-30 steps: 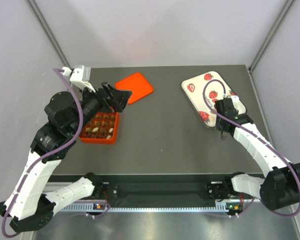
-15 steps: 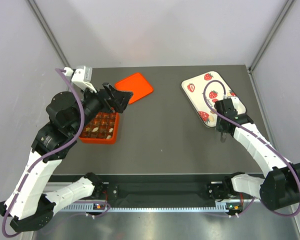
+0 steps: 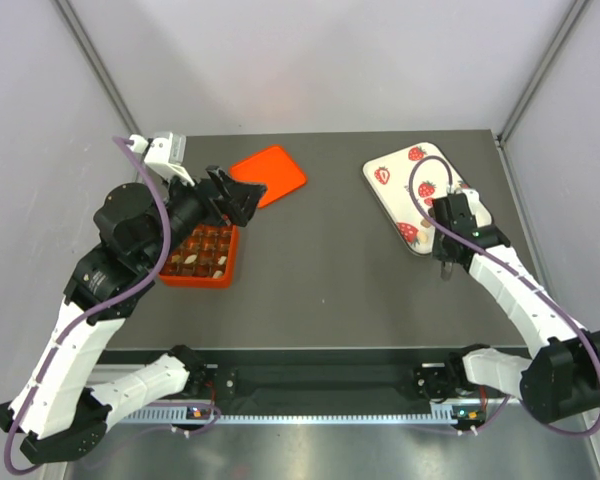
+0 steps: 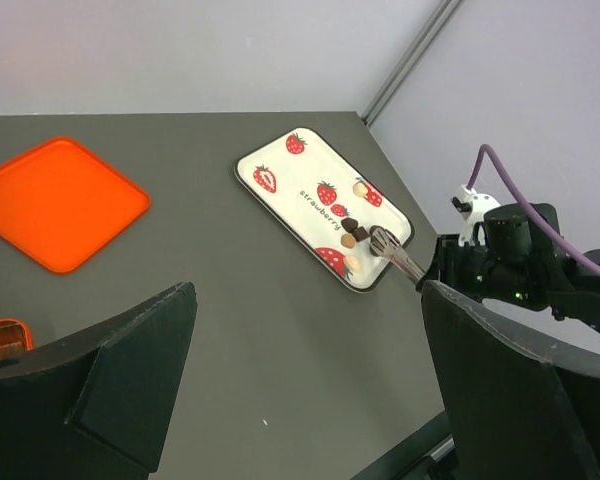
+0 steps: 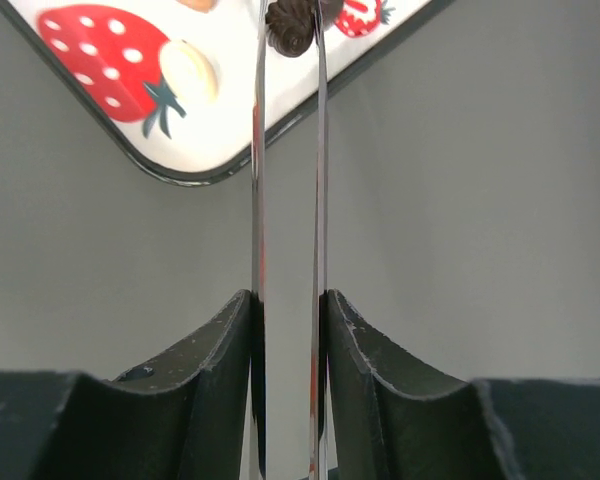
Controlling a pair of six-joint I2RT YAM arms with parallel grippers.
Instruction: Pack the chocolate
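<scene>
Several chocolates (image 4: pixel 350 232), dark brown and pale cream, lie on the near end of the white strawberry-print tray (image 3: pixel 398 172), which also shows in the left wrist view (image 4: pixel 280 160). My right gripper (image 3: pixel 445 250) (image 5: pixel 288 330) is shut on metal tongs (image 5: pixel 318 200). The tong tips pinch a dark chocolate (image 5: pixel 290 28) over the tray's corner, beside a cream one (image 5: pixel 192 70). My left gripper (image 3: pixel 242 200) (image 4: pixel 310 390) is open and empty above the table, by the orange-red compartment box (image 3: pixel 202 256), which holds some chocolates.
The flat orange lid (image 3: pixel 270 173) (image 4: pixel 55 200) lies behind the box. Grey walls stand close on the left, right and back. The dark table (image 3: pixel 330 270) runs between box and tray.
My right gripper with the tongs has shifted slightly up toward the tray. The left arm has barely moved.
</scene>
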